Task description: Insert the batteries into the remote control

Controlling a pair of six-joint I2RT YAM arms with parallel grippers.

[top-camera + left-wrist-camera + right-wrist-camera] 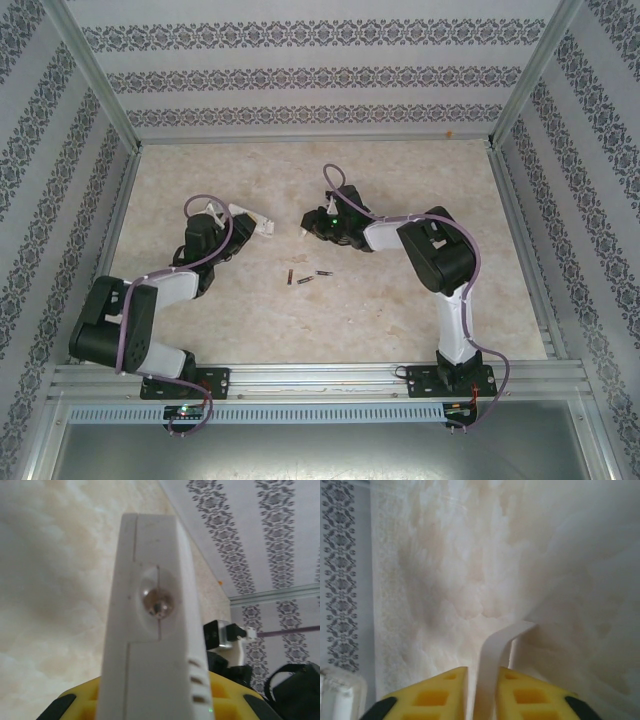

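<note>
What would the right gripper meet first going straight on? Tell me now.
Likely the bare table top, with the white strip between the right gripper fingers touching down first; depth is unclear.

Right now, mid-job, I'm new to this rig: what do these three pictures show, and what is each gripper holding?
This is a robot: a left arm and a right arm bolted at the near edge of a table. The wide picture looks down from above and behind them. The other two come from a camera on each wrist, its yellow fingers at the bottom. The left gripper is shut on a white remote, seen end-on. The right gripper has a thin white piece between its fingers; whether it is clamped I cannot tell. Small dark batteries lie loose on the table between the arms.
</note>
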